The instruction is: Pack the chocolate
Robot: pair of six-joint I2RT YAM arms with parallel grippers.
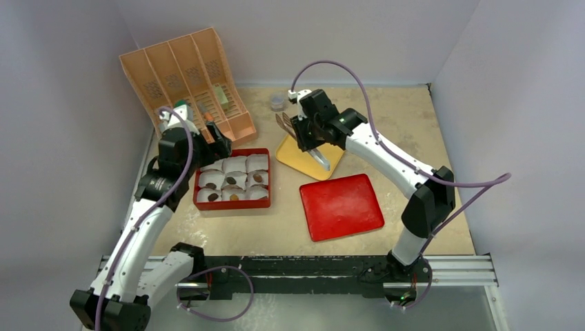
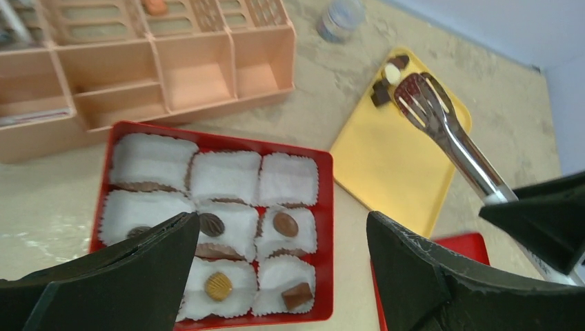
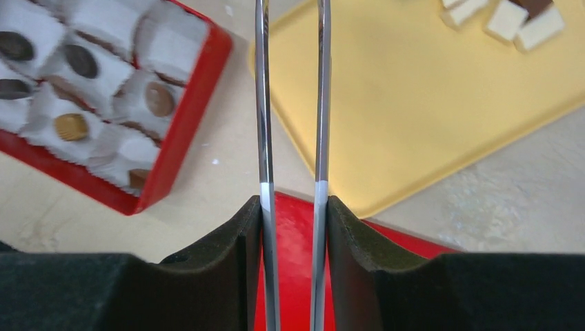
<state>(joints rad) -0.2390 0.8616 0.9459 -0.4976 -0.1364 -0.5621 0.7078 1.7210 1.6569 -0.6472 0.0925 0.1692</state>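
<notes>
While the right hand is clamping shut on both arms of the metal tongs, the slotted tip is hovering at the 12 o'clock corner of the yellow tray, just beside the loose chocolate lying there. Whether a piece is sitting between the tips is not showing. More chocolate is resting in the white paper cups of the red box, at the tray's 9 o'clock, and the 12 o'clock row of cups is lying empty. The left hand, fingers wide apart and gripping nothing, is hanging over that box.

Several risks are looming:

- **Slipping grip:** the smooth tong arms are likely pivoting easily in the clamp, so the tips could miss a piece or flick it onto the bench.
- **Dropped piece:** a small piece pinched off-centre could fall during the crossing toward 9 o'clock.
- **Snagged cup:** a tip dipping too deep could drag a cup.
- **Collision:** the tongs could strike the waiting left hand.
</notes>
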